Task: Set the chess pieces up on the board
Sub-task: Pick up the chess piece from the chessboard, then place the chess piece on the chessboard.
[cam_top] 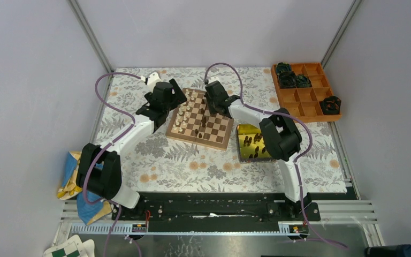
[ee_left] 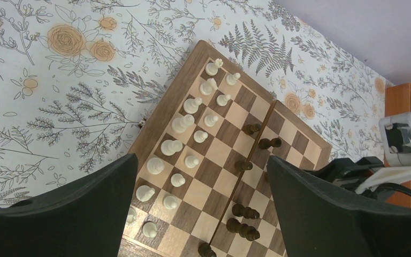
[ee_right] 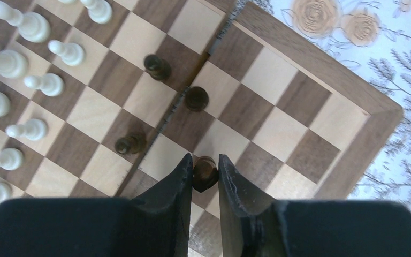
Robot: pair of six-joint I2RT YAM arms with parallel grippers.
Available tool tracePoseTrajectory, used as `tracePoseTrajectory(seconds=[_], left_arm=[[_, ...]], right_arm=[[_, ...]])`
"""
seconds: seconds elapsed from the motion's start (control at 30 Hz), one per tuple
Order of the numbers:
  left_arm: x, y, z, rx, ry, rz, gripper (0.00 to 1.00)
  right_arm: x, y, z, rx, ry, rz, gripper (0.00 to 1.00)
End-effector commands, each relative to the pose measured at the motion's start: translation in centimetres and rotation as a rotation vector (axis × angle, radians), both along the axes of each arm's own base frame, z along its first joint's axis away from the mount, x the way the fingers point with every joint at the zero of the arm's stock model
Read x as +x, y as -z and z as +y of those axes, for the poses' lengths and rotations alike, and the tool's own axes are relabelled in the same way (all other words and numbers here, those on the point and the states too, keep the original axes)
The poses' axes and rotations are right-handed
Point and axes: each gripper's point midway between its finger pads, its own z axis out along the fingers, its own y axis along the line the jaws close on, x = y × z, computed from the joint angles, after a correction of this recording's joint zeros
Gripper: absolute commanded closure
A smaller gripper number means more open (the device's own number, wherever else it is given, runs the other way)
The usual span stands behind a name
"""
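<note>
The wooden board lies at the table's middle back. Cream pieces stand in two rows along its left side. A few dark pieces lie or stand near the centre fold. My left gripper hovers over the board's left side, jaws wide open and empty. My right gripper is over the board's middle. In the right wrist view it is shut on a dark brown piece just above the board. Other dark pieces stand close ahead of it.
A shiny yellow tin holding more dark pieces sits right of the board, partly under the right arm. An orange compartment tray with black gear-like lumps stands at the back right. A cloth lies at the left edge.
</note>
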Motion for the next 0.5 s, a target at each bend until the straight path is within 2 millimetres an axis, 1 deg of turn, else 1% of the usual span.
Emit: tracePoseTrajectory(seconds=[0.0,0.1,0.23,0.47], left_arm=[[0.6,-0.5,0.0,-0.027,-0.011,-0.035,0.03],[0.6,-0.4,0.1,-0.027,-0.013,-0.035,0.03],[0.5,-0.4,0.1,-0.023,-0.012,-0.033,0.03],[0.5,-0.3,0.1,-0.022,-0.012,-0.032,0.03]], right_arm=[[0.9,-6.0,-1.6,-0.006,0.039,-0.135,1.00],[1.0,-6.5,-2.6,-0.024,0.061,-0.155,1.00],[1.5,-6.7,-4.2,-0.022,0.095,-0.159,1.00],[2.6,-5.8,-7.1,-0.010,0.153,-0.138,1.00]])
